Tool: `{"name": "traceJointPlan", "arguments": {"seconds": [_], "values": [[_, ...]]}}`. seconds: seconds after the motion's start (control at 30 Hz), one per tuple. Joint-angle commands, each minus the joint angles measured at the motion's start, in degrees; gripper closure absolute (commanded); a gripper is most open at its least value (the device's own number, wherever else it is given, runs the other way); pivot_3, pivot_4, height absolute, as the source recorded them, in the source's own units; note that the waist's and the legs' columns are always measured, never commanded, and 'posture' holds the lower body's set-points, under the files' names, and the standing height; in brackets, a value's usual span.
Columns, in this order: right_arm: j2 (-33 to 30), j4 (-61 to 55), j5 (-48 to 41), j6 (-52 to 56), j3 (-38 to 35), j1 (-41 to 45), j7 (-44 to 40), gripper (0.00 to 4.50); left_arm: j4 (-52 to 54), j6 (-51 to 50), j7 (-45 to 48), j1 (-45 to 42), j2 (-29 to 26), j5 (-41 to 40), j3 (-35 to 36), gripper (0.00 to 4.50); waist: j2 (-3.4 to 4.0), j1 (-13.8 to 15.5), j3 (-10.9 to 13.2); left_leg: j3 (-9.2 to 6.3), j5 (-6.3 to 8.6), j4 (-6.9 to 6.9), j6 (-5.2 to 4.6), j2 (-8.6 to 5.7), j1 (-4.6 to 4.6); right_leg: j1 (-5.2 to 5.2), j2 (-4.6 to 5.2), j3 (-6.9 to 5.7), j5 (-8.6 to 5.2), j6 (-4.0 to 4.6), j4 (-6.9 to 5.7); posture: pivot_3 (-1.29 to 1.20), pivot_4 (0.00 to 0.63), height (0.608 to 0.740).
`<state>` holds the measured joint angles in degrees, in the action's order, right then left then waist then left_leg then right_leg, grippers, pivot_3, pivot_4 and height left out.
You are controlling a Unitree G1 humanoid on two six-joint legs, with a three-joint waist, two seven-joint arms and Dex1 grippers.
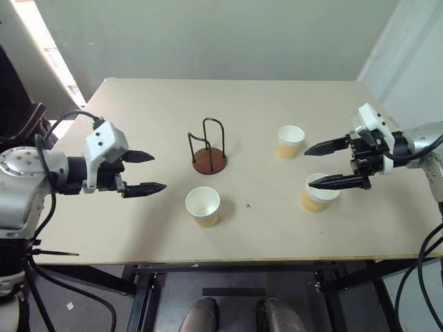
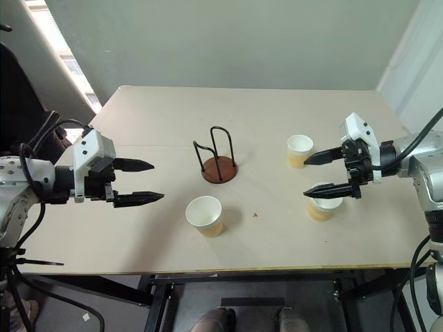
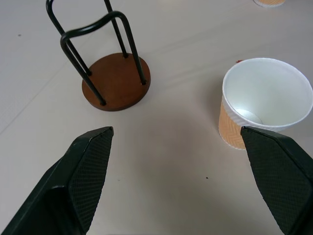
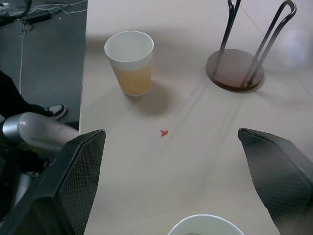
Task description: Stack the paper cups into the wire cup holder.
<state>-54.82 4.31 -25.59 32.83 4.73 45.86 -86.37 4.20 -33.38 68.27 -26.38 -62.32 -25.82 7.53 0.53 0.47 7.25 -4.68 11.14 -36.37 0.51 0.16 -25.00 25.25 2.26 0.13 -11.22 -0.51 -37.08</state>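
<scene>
Black fingers spread on both the left gripper and right gripper; the right wrist view reveals a red speck between a paper cup and the wire cup holder.

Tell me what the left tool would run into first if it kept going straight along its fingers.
Probably nothing at once: the open left tool aims at bare table, between the wire cup holder and the nearest paper cup. Depth is hard to judge, but the tabletop itself looks like first contact.
</scene>
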Motion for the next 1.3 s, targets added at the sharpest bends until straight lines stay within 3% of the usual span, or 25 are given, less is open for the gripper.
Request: {"name": "traceJointPlan", "arguments": {"seconds": [0.03,0.23,0.4,0.57,0.67,0.83,1.1,1.2,1.3], "values": [[-0.93,-0.31,-0.15,-0.78,-1.69,1.38,-0.39,0.0,0.86,0.82,-1.22,-0.42,-0.09,0.05,2.12,0.02,0.0,0.0,0.0,0.0,0.0,0.0,0.0,0.0,0.0,0.0,0.0,0.0,0.0,0.0,0.0,0.0,0.15,0.74],[-0.92,-0.89,-0.45,-0.45,-1.86,1.31,-0.31,0.0,-4.2,2.98,-6.49,-5.71,3.09,3.49,0.31,0.02,0.0,0.17,0.0,0.0,-0.06,-0.02,-0.03,0.0,0.0,-0.02,0.0,-0.01,0.02,-0.01,-0.02,0.0,0.15,0.74],[-1.1,-2.22,-1.0,0.1,-2.28,0.59,0.08,0.0,-11.83,5.44,-13.73,-13.1,9.43,10.28,-4.7,0.02,0.01,0.28,0.0,0.02,-0.17,-0.04,-0.09,-0.03,0.06,-0.13,0.05,-0.01,0.13,-0.04,-0.01,0.0,0.15,0.74],[-0.36,-6.57,-2.97,1.78,-3.91,-0.09,2.19,0.0,-24.29,6.81,-23.21,-22.19,22.83,14.53,-8.16,0.02,0.0,0.75,0.0,0.03,-0.25,-0.2,-0.22,-0.09,0.04,-0.29,0.11,-0.03,0.28,-0.18,0.08,0.0,0.15,0.74],[3.81,-6.47,-1.14,0.47,-5.12,2.11,10.26,0.0,-33.13,7.54,-29.32,-27.08,28.32,17.09,-8.14,0.02,-0.02,0.49,0.01,0.06,-0.24,-0.36,-0.27,-0.09,0.04,-0.39,0.12,-0.03,0.64,-0.75,0.14,0.0,0.15,0.74],[7.01,-6.5,1.16,1.2,-5.21,3.65,18.49,0.0,-40.31,10.31,-31.41,-31.0,30.9,20.73,-10.08,0.02,-0.02,0.06,0.01,0.07,-0.23,-0.4,-0.33,-0.1,0.08,-0.38,0.11,0.02,0.78,-0.9,0.22,0.0,0.15,0.74],[6.21,-8.95,0.58,1.6,-5.66,2.31,20.42,0.0,-45.1,12.91,-31.93,-32.73,33.05,21.53,-9.34,0.02,-0.02,0.66,0.02,0.13,-0.25,-0.51,-0.29,-0.13,-0.05,-0.38,0.1,0.01,0.72,-0.97,0.31,0.0,0.15,0.74],[5.79,-9.52,0.42,1.85,-5.98,1.82,20.81,0.0,-45.27,13.35,-32.02,-32.83,33.9,21.0,-8.75,0.57,-0.02,1.0,0.02,0.13,-0.25,-0.58,-0.28,-0.16,-0.07,-0.42,0.1,0.02,0.71,-1.0,0.31,0.0,0.15,0.74],[5.71,-9.39,0.71,1.5,-5.95,1.51,21.19,0.0,-46.02,13.94,-32.0,-32.99,34.48,20.83,-8.26,1.56,-0.02,1.12,0.02,0.13,-0.25,-0.65,-0.29,-0.17,-0.08,-0.44,0.11,0.04,0.72,-1.02,0.31,0.0,0.15,0.74]]}}
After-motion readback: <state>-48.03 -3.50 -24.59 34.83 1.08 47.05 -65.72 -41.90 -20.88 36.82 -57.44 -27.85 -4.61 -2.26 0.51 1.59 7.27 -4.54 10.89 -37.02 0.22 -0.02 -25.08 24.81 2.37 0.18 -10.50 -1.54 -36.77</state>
